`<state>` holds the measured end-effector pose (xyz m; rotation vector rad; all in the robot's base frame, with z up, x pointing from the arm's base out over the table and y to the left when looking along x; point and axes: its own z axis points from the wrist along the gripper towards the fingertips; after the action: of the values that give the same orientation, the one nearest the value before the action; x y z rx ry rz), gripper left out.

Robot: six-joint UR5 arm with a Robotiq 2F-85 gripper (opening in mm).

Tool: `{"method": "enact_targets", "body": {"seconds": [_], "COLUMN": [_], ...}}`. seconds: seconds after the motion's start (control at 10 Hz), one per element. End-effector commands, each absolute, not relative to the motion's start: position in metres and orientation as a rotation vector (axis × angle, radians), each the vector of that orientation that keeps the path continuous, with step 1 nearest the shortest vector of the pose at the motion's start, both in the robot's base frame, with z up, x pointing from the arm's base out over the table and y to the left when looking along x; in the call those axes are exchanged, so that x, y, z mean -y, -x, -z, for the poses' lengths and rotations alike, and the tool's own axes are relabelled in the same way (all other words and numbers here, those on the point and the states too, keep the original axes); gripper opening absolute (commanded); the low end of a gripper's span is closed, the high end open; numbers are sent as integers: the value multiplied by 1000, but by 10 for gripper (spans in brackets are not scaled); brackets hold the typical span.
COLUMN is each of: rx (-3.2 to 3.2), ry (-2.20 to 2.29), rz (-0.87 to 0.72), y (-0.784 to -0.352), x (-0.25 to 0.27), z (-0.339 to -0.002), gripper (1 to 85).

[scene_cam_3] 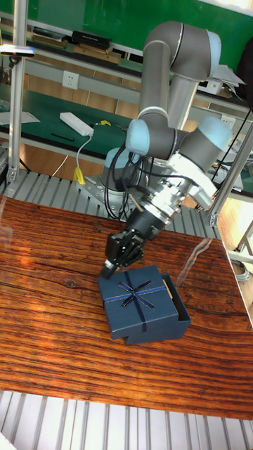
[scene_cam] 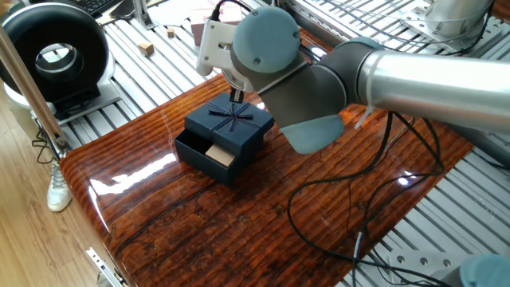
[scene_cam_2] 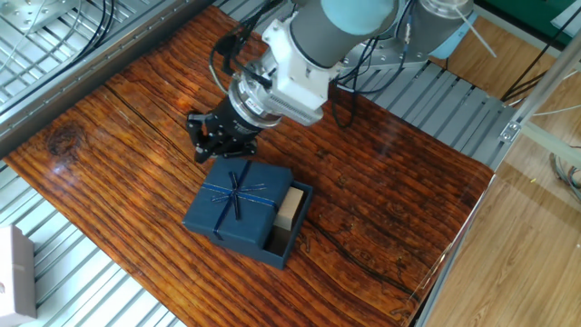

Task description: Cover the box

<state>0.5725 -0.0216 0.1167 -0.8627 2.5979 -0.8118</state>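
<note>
The navy box (scene_cam: pixel 201 156) (scene_cam_2: pixel 283 245) (scene_cam_3: pixel 180 310) sits on the wooden table (scene_cam_2: pixel 136 109). Its lid (scene_cam: pixel 233 119) (scene_cam_2: pixel 234 202) (scene_cam_3: pixel 137 299), topped with a bow, rests on the box but is shifted to one side. That leaves a strip of the box uncovered, where the tan pad (scene_cam: pixel 220 153) (scene_cam_2: pixel 290 208) shows. My gripper (scene_cam_2: pixel 218 153) (scene_cam_3: pixel 111 265) (scene_cam: pixel 236 96) hovers just off the lid's far edge, apart from it. It is closed and holds nothing.
Black cables (scene_cam: pixel 343 199) trail over the table beside the arm. A black round device (scene_cam: pixel 52 52) and small wooden blocks (scene_cam: pixel 146 48) stand on the slatted metal bench beyond the table. A white object (scene_cam_2: pixel 14 272) lies at the bench's edge.
</note>
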Motion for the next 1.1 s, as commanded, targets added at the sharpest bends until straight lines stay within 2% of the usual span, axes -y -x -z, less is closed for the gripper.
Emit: {"method": "enact_targets", "body": {"seconds": [0.0, 0.6, 1.0], "rx": [-2575, -2551, -2555], "ry": [881, 883, 899], "rz": [799, 732, 648], "y": [-581, -598, -598], "x": [41, 40, 33], "z": [-105, -77, -75], "gripper": [10, 10, 10]}}
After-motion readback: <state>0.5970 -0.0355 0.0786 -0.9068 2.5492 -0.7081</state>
